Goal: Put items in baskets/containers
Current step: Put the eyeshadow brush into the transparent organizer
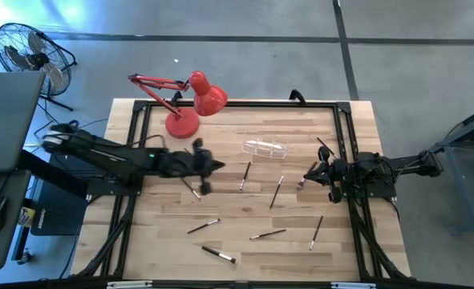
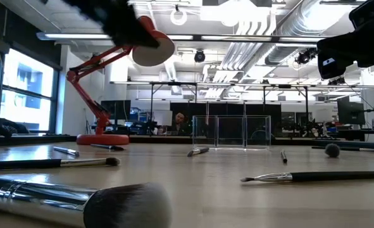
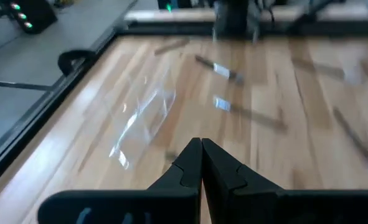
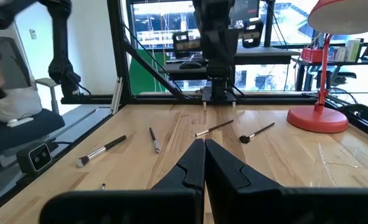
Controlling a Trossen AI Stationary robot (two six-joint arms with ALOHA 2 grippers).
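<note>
Counter: wooden top inside a black frame, both arms reaching in from opposite edges. Red desk lamp stands beyond the left pincer, toward the far edge.

Left pincer: over the counter's middle-left, fingers pressed together in its wrist view, nothing between them. A brush lies just beside it on the near side; whether it touches cannot be told. Right pincer: at the right side of the counter, fingers likewise closed tip to tip, holding nothing.

Clear holder: lies between the two pincers, on the far side of both, somewhat nearer the right one. No brush visible in it.

Brushes, counted from the overhead view: about nine loose on the wood. Two lie between the pincers; one dark one is just past the right pincer; four lie toward the near edge. One lamp, one holder.

Step in hand, as judged: first pick-up not yet made. To do it well, the pincer must open before descending, straddle a handle across its width near mid-length, and close squarely; thin handles on smooth wood may roll or skid away. The holder looks light and easily tipped, so release from above, not by pushing in.
</note>
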